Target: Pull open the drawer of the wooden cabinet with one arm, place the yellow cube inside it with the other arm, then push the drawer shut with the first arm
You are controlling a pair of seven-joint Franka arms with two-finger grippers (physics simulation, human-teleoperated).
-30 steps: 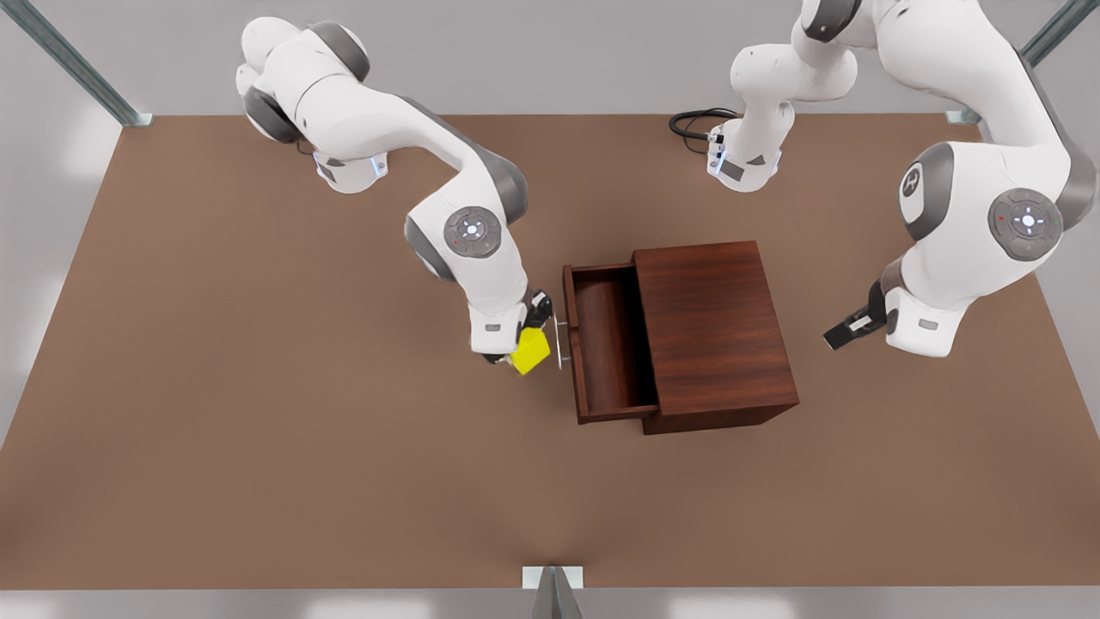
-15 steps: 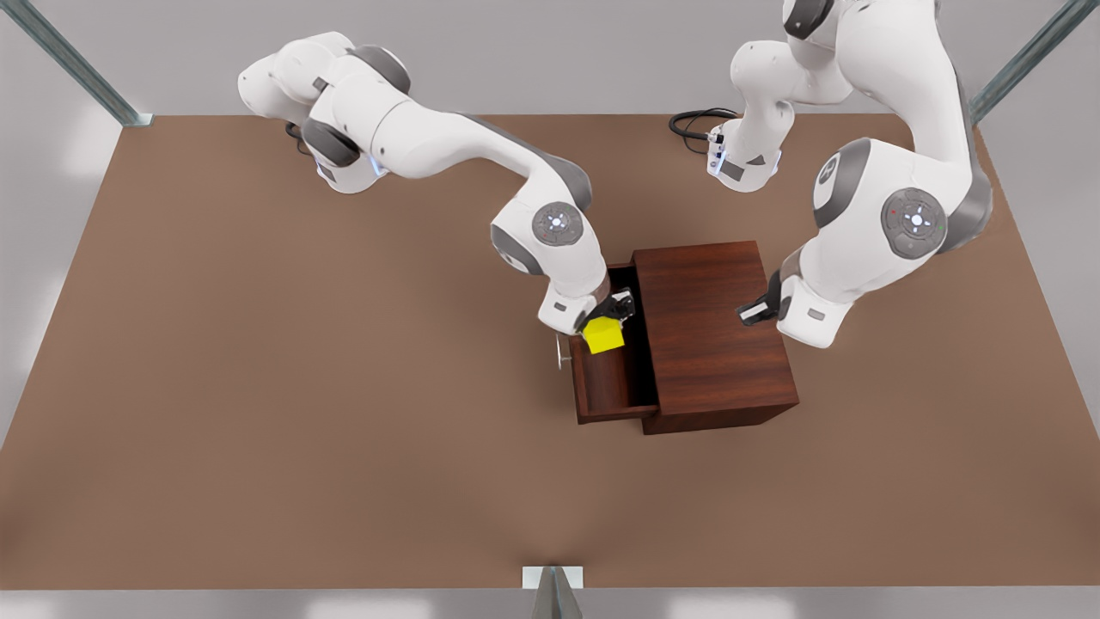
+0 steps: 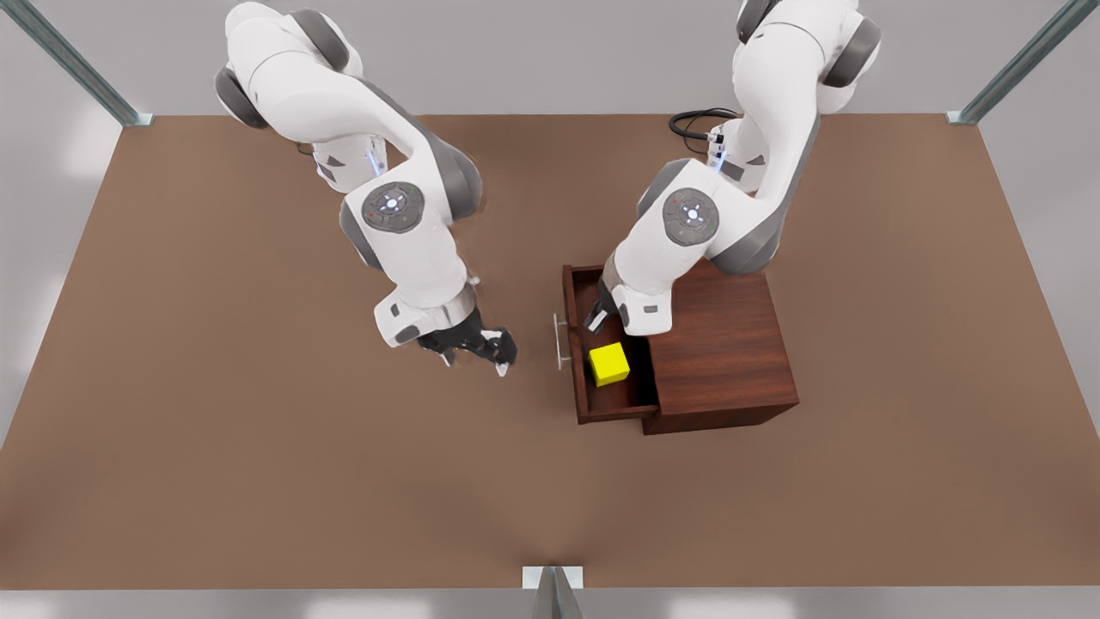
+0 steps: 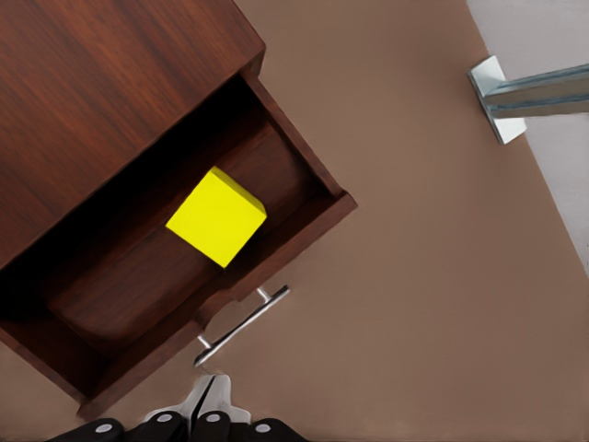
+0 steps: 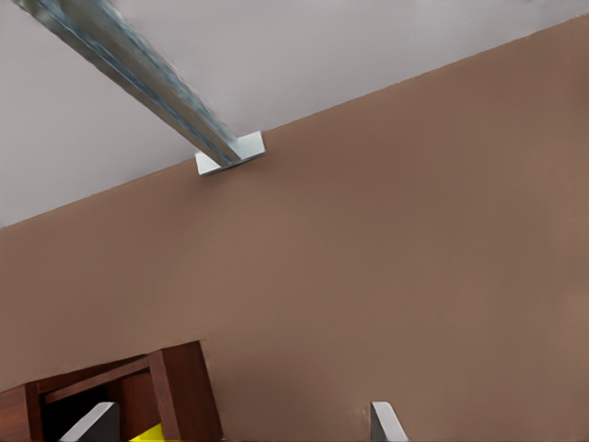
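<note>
Front view: the yellow cube (image 3: 609,364) lies on the floor of the pulled-out drawer (image 3: 578,389) of the wooden cabinet (image 3: 722,344), toward the end nearer the camera. The left gripper (image 3: 595,320), fingers pressed together and holding nothing, hangs over the drawer's farther half, apart from the cube. The right gripper (image 3: 477,352), fingers spread wide and empty, hovers above the brown table (image 3: 258,473) near the silver handle (image 3: 560,341).

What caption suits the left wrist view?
Yellow cube rests inside the open drawer; shut left pincer poised near the handle.
</note>
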